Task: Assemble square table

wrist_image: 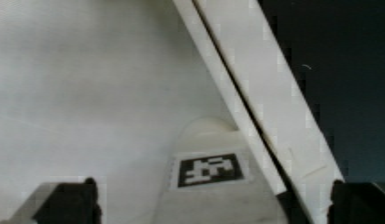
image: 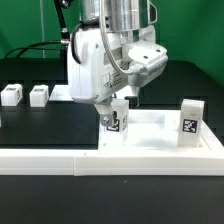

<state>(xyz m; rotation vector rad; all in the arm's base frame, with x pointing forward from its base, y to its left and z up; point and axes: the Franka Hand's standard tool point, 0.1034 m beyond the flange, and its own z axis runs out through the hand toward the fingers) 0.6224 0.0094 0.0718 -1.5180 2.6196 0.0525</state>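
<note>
Gripper [image: 116,104]: jaws apart, straddling upright leg [image: 115,123] at tabletop [image: 155,138] corner, seemingly because the leg, socketed, stands unaided; second leg [image: 190,118] upright at another corner.

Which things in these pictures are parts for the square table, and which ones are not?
Parts for the job:
- square tabletop
- leg under the open claw, tag visible
- upright leg at the exterior view's right
- far-left leg
- leg next to it

Not a table part, but bracing the tabletop:
- long white L-shaped rail
</note>
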